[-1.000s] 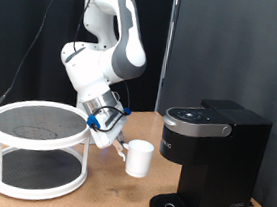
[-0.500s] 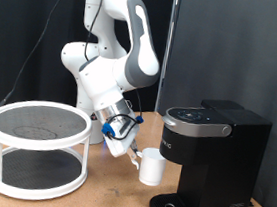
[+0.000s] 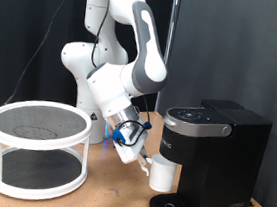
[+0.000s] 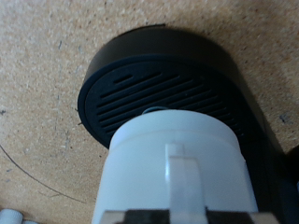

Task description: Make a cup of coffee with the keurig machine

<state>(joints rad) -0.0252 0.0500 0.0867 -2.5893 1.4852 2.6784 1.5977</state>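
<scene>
In the wrist view the nearest thing we see is the cup [image 4: 177,168], filling the lower middle, its handle [image 4: 183,179] running straight toward the camera, where the hand grips it. Beyond it lies the round slotted drip tray [image 4: 140,89] of the keurig machine [image 4: 263,140], and the cup overlaps the tray's edge from about five o'clock. Past the tray is the brown particle-board table [image 4: 47,75].

In the exterior view we find the gripper [image 3: 138,156] low and tilted, its fingers closed narrowly on the cup's handle, holding the cup [image 3: 163,174] clear of the table. The cup hangs upright just under the brew head, above the drip tray [image 3: 174,205], touching or almost touching the machine's front; we cannot tell which. The keurig machine [image 3: 213,157] stands at about four o'clock in that view with its lid down. A white two-tier round rack [image 3: 38,147] sits at eight o'clock, well apart from the cup.
</scene>
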